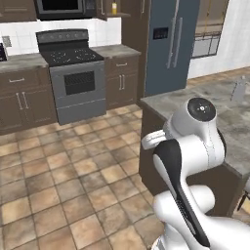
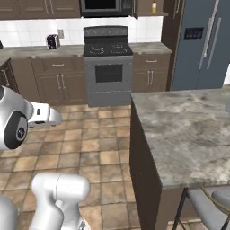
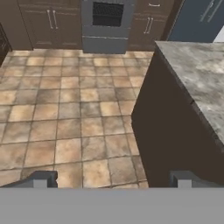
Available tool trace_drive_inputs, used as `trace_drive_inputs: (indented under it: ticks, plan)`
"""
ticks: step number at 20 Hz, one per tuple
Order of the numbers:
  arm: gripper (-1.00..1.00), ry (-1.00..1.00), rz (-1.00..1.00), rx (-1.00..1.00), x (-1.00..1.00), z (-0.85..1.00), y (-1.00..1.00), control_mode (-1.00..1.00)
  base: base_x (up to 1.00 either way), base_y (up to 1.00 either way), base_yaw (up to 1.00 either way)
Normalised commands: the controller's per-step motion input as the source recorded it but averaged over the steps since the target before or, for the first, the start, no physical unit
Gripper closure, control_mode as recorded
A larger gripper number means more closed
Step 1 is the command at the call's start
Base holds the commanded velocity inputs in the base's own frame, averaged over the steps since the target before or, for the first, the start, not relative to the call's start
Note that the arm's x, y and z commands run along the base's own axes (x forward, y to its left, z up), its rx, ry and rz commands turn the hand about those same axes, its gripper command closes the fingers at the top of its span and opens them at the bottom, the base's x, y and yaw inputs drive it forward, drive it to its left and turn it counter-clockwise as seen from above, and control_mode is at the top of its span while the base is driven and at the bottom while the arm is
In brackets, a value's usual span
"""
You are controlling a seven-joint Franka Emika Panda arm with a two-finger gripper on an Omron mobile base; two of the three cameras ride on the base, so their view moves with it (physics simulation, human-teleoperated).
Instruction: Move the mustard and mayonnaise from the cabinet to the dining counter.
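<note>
The mustard (image 1: 114, 8) (image 2: 154, 7), a slim yellow bottle, stands on the shelf of the open cabinet (image 1: 122, 15) (image 2: 144, 9), high on the far wall between the microwave and the fridge. The mayonnaise is out of view. The dining counter (image 1: 215, 105) (image 2: 184, 130) (image 3: 199, 74) with its veined marble top is close by on the right. My gripper (image 3: 112, 180) is open, with nothing between its fingertips (image 3: 41, 179). It hangs over the tiled floor beside the counter's near corner, far from the cabinet.
A grey stove (image 1: 73, 78) (image 2: 108, 63) stands against the far wall under a microwave (image 1: 61, 7). The blue-grey fridge (image 1: 171, 44) (image 2: 202, 45) is to its right. A toaster (image 2: 53, 42) sits on the back worktop. A grey stool (image 2: 211, 202) is tucked under the counter. Tiled floor (image 3: 65, 109) lies ahead.
</note>
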Motion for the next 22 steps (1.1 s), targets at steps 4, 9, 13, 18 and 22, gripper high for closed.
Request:
trace_drive_inputs:
  ticks: [4, 9, 13, 18, 22]
  plan:
    - [-1.0, 0.0, 0.0, 0.0, 0.0, 0.0, 0.0, 1.0, 0.76, 0.46, -0.1]
    - [-1.0, 0.0, 0.0, 0.0, 0.0, 0.0, 0.0, 1.0, 0.93, 0.25, -0.04]
    - [-1.0, 0.0, 0.0, 0.0, 0.0, 0.0, 0.0, 1.0, 0.94, 0.2, -0.01]
    - [-1.0, 0.0, 0.0, 0.0, 0.0, 0.0, 0.0, 1.0, 0.94, 0.2, -0.02]
    - [-1.0, 0.0, 0.0, 0.0, 0.0, 0.0, 0.0, 1.0, 0.94, 0.21, -0.07]
